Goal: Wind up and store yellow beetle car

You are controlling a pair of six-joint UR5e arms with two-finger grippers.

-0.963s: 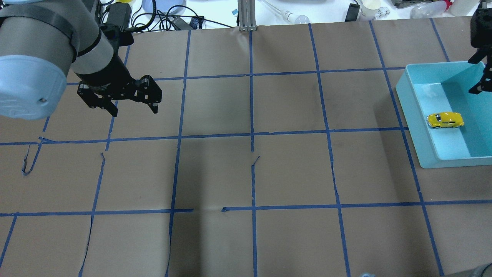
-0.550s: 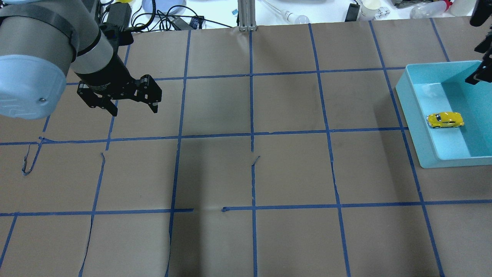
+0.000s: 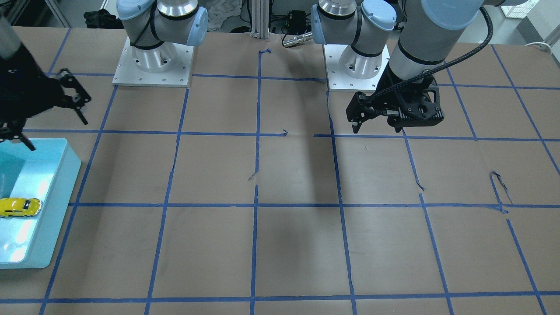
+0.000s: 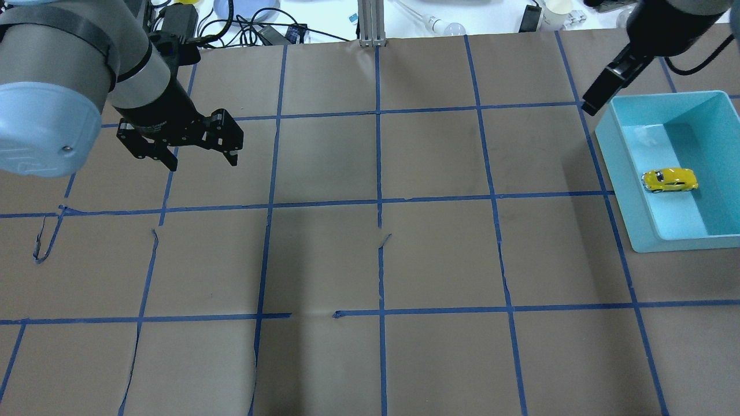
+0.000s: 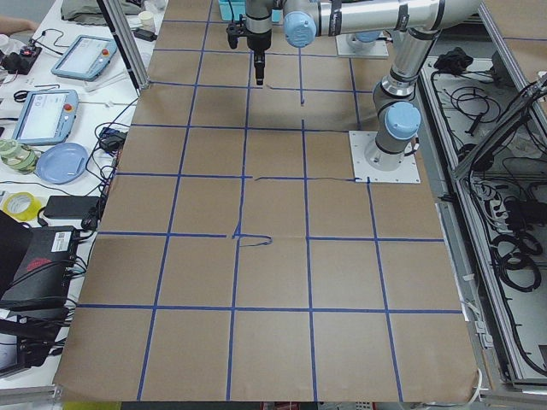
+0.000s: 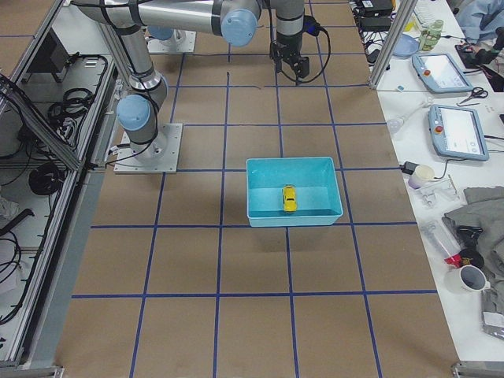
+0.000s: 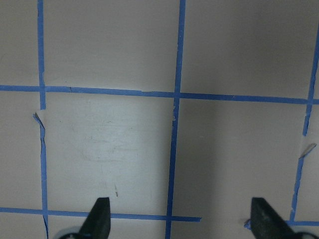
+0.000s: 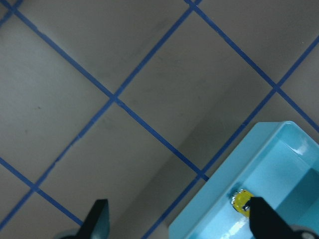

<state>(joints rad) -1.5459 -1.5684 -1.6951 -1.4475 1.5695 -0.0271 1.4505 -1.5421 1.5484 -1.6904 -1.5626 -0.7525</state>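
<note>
Presently shows right gripper (image 8: 177, 219), spread wide and empty, high above a corner of the teal bin (image 4: 624, 185) — left gripper (image 4: 202, 164), also wide, well apart from the bin. Finds yellow beetle car (image 4: 669, 179) inside the bin. Might clip the rim on a low swing — jolting bin and car.

The worktop (image 4: 439, 260) is covered in dull brown paper, smooth but ripped in spots, with blue tape (image 4: 378, 173) stuck on in lines. The bin (image 4: 624, 173) is smooth light-blue plastic that shines inside. The car (image 4: 669, 180) is glossy yellow. The left end effector (image 4: 202, 164) looks dull black.
</note>
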